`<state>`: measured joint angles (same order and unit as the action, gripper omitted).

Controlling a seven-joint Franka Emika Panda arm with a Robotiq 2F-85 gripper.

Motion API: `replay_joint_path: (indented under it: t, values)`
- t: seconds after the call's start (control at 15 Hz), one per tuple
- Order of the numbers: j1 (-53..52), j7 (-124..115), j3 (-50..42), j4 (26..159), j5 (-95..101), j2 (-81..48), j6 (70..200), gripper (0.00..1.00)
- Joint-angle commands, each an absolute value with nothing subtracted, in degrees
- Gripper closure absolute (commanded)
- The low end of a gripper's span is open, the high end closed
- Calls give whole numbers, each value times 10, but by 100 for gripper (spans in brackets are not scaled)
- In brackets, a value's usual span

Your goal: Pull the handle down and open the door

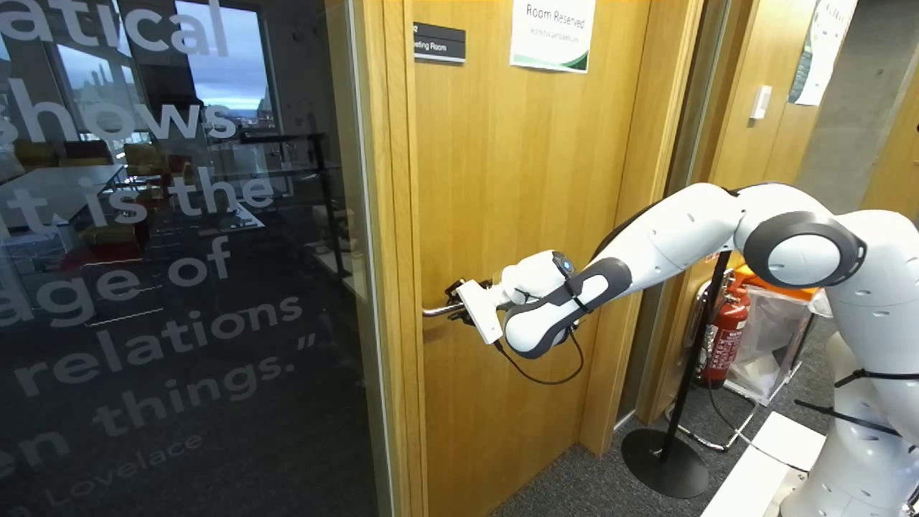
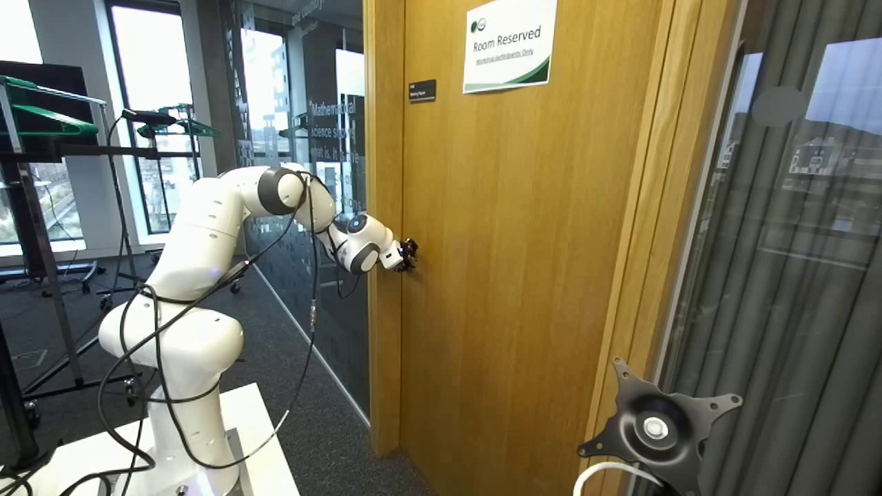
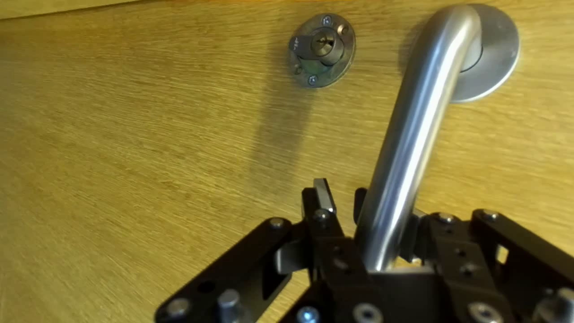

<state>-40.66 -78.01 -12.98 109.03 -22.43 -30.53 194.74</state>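
Nearest in the wrist view is the gripper (image 3: 373, 207), its black fingers (image 3: 331, 237) standing close on either side of the handle (image 3: 415, 134), at the bar's near end. A strip of wood shows between one fingertip and the metal; the part lower down is dark and crowded, so I cannot tell whether they actually grip. The handle slants up to its round plate (image 3: 497, 67) on the door (image 1: 531, 179), with a lock (image 3: 322, 47) near it. In both exterior views the door sits shut in its frame (image 1: 398, 251), and the arm (image 1: 668, 237) reaches to it, gripper foremost. High on the wood are a white notice (image 2: 510, 45) reading "Room Reserved" and a small dark plaque (image 2: 422, 91). Lettered glass (image 1: 179, 409) stands beside the frame. Beyond the arm, in an exterior view, is a red extinguisher (image 1: 725, 337); in an exterior view a dark bracket (image 2: 682, 417) shows low in front.
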Motion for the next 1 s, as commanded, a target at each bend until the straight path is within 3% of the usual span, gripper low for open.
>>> replay_joint_path:
  t: [0.0, 0.4, 0.47, 0.53, 0.73, 0.87, 0.93]
  values:
    - [-448, -754, -168, 1109, -222, -280, 1924, 94]
    - [-472, -754, -194, 1110, -219, -278, 1924, 94]
    - [-442, -758, -154, 1111, -200, -265, 1910, 52]
    - [-455, -771, -180, 1091, -220, -303, 1941, 74]
    - [-451, -771, -167, 1091, -210, -292, 1924, 52]
    - [-451, -771, -163, 1091, -210, -291, 1921, 52]
    - [-452, -765, -168, 1089, -206, -293, 1924, 27]
